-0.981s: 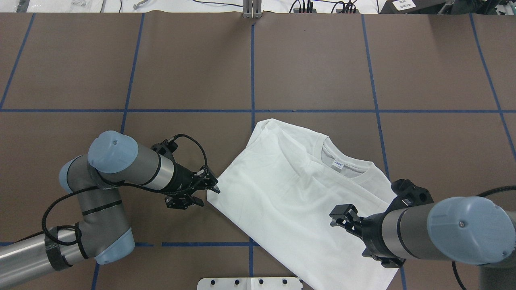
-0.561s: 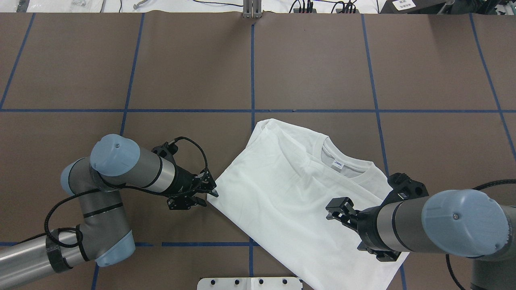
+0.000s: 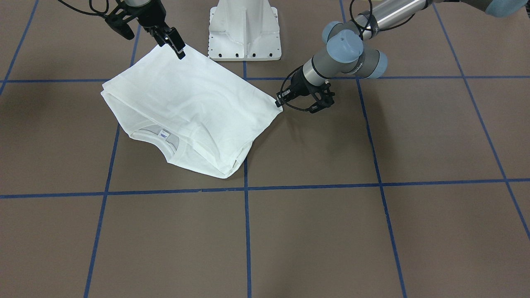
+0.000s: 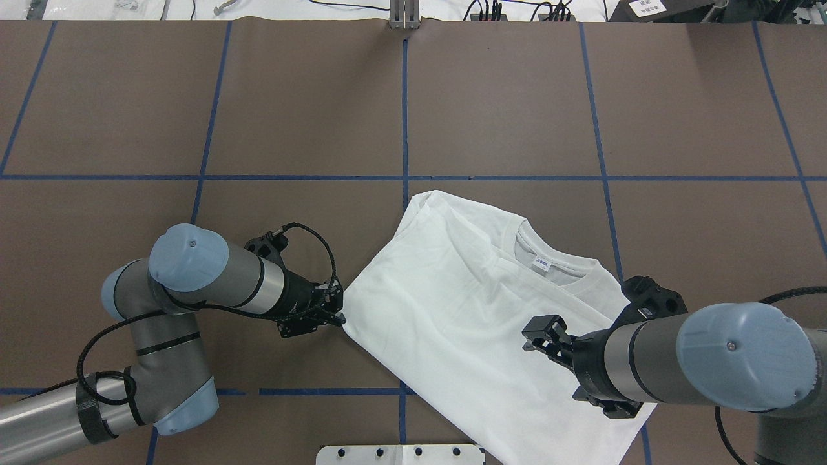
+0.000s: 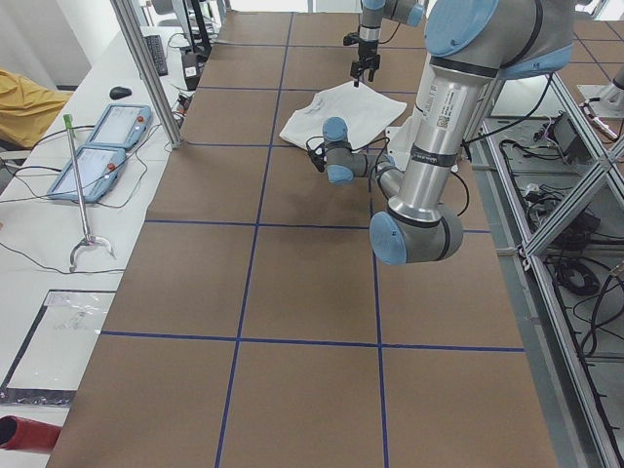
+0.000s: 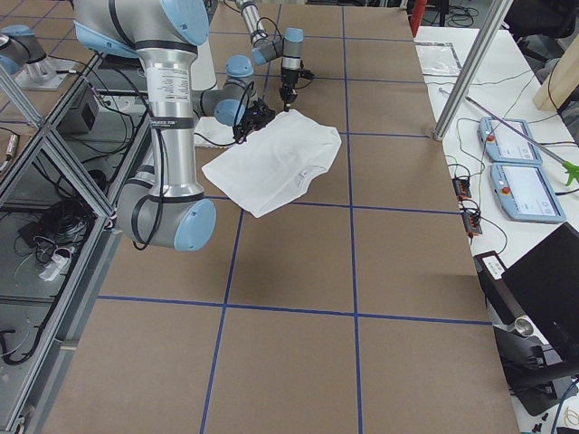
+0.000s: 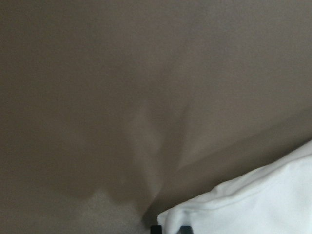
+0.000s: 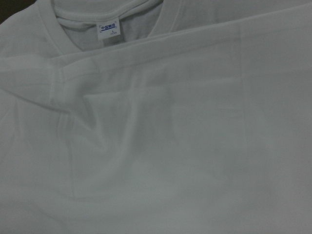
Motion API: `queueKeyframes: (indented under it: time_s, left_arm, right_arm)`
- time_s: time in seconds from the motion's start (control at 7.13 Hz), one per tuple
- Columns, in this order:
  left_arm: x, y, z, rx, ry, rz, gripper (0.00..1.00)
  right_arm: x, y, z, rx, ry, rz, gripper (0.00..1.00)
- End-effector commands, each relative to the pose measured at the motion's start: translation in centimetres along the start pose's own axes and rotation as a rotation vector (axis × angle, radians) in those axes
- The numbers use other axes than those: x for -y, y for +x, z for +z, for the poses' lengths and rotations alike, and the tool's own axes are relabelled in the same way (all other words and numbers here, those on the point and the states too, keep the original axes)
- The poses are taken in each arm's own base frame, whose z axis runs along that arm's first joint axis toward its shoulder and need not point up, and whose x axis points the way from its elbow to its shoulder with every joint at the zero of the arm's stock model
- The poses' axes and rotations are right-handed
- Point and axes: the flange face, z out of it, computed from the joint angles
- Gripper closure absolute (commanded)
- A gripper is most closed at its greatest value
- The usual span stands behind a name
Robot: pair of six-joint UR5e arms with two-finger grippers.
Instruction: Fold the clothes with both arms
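Observation:
The white T-shirt (image 4: pixel 452 310) lies folded on the brown table, collar and small neck label (image 4: pixel 541 264) facing up; small printed text shows on the label. It also shows in the front view (image 3: pixel 186 103). My left gripper (image 4: pixel 338 315) is shut on the shirt's left corner, low at the table; the left wrist view shows that corner (image 7: pixel 253 209) at its fingertips (image 7: pixel 156 228). My right gripper (image 4: pixel 537 334) is open and hovers over the shirt's near right part. The right wrist view shows only cloth (image 8: pixel 170 146) and the label (image 8: pixel 108 29).
The white pedestal base (image 3: pixel 244 29) stands just behind the shirt's near edge. Blue tape lines (image 4: pixel 405 116) grid the table. A side bench with teach pendants (image 5: pixel 102 146) runs along the far edge of the table.
My left gripper closed on the shirt's corner. My right gripper shifted slightly left and away over the shirt, then stayed still.

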Motion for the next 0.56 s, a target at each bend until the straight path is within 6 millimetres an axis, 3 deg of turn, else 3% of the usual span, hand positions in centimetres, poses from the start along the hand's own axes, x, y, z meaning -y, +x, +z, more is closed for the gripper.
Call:
queueKeyframes:
  time_s: [0.0, 0.14, 0.28, 0.42]
  left_arm:
    - [7.0, 1.8, -4.7, -0.049, 0.134, 0.128, 1.00]
    - [11.1, 2.6, -5.6, -0.042, 0.214, 0.231, 1.00]
    - [15.4, 6.8, -6.3, -0.062, 0.313, 0.242, 1.00]
    - [20.0, 10.5, -5.5, -0.058, 0.362, 0.227, 1.00]
  right_arm:
    - [-0.1, 0.0, 0.1, -0.002, 0.000, -0.001, 0.00]
    - [-0.2, 0.0, 0.2, -0.002, -0.001, -0.002, 0.00]
    - [-0.3, 0.0, 0.1, 0.002, -0.005, -0.004, 0.00]
    - [-0.4, -0.3, 0.0, 0.008, -0.004, -0.004, 0.00]
